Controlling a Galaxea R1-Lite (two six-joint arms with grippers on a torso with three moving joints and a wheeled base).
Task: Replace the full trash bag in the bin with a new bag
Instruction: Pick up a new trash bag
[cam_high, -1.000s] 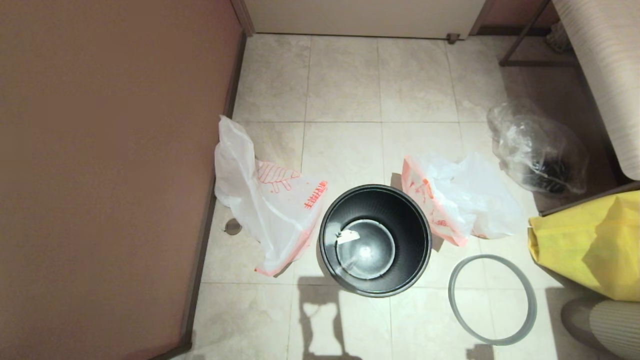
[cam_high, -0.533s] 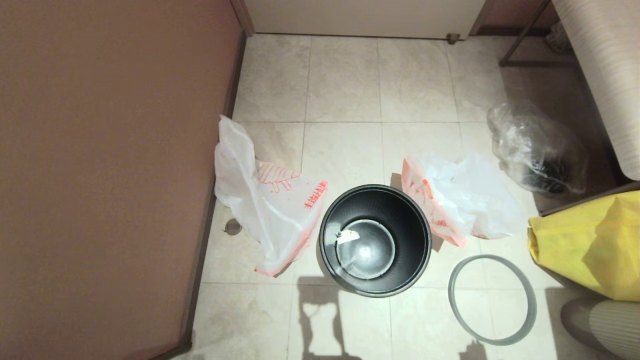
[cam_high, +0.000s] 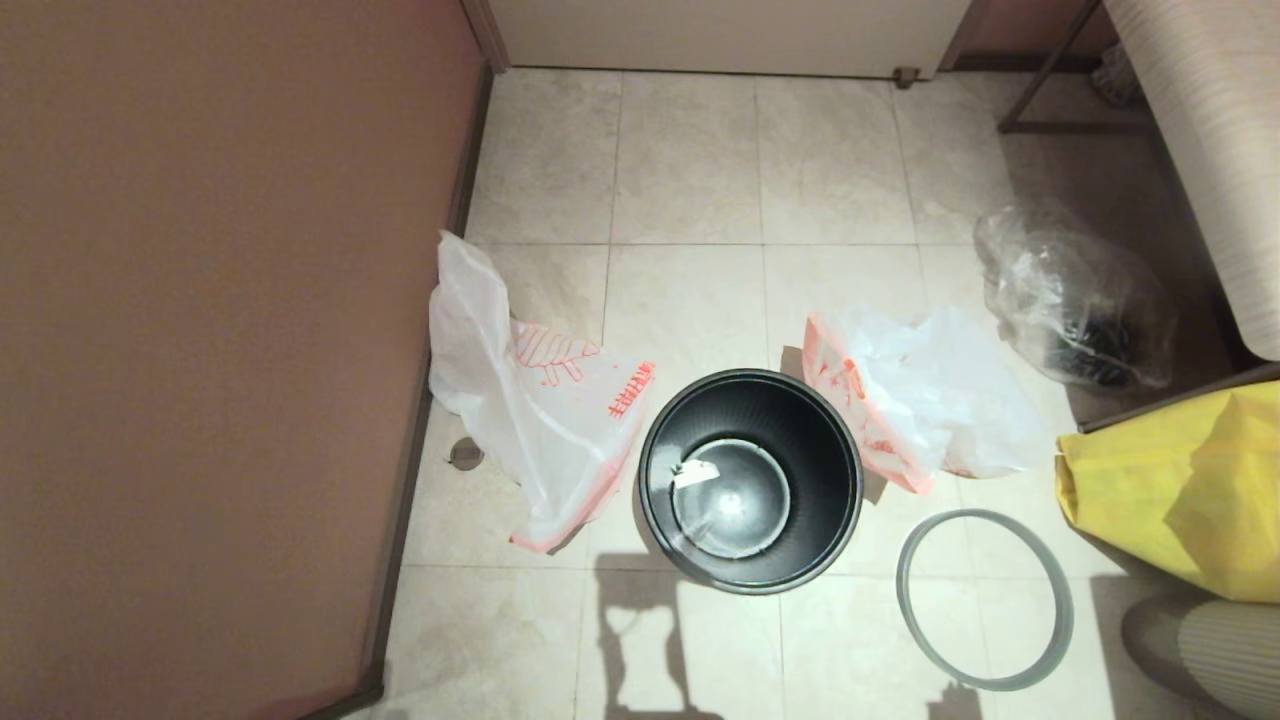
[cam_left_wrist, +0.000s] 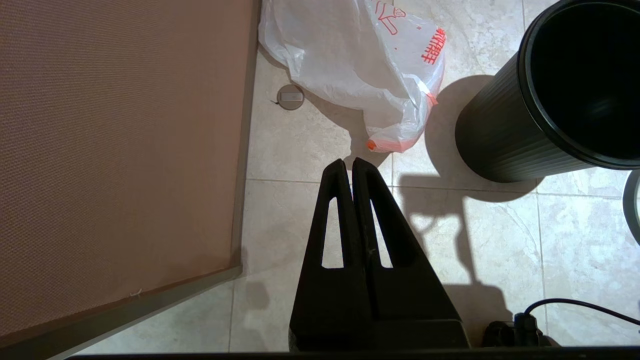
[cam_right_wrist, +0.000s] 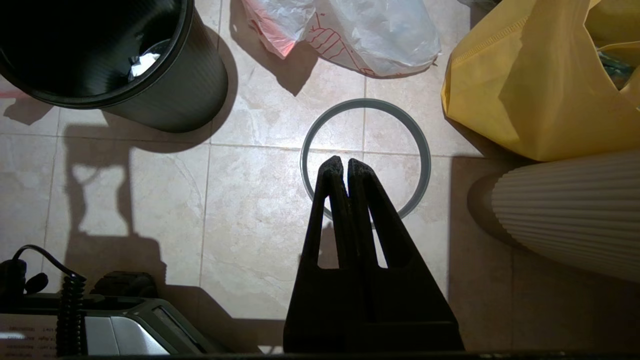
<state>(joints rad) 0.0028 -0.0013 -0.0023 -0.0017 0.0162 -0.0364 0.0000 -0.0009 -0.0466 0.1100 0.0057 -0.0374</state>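
The black bin (cam_high: 810, 430) stands uncovered on the tiled floor, with only a white scrap on its bottom. Its grey rim ring (cam_high: 901, 590) lies flat to its right. The new bag (cam_high: 540, 430), limp, with a leaf drawing and red characters, lies left of the bin against the wall. A crumpled, puffed white bag with an orange-pink edge, the full trash bag (cam_high: 930, 400), lies right of the bin; its contents do not show. My left gripper (cam_left_wrist: 348, 162) hangs shut and empty above the floor near the new bag (cam_left_wrist: 350, 55). My right gripper (cam_right_wrist: 341, 161) hangs shut and empty over the ring (cam_right_wrist: 365, 101).
A brown wall (cam_high: 200, 350) runs along the left. A clear bag with dark contents (cam_high: 1075, 300) and a yellow fabric sack (cam_high: 1170, 490) sit at the right, with a ribbed white object (cam_high: 1210, 640) below the sack. A round floor cap (cam_high: 466, 453) sits by the wall.
Only a small arm shadow at the bottom edge of the head view shifts slightly. The bags, the bin and the ring lie as before.
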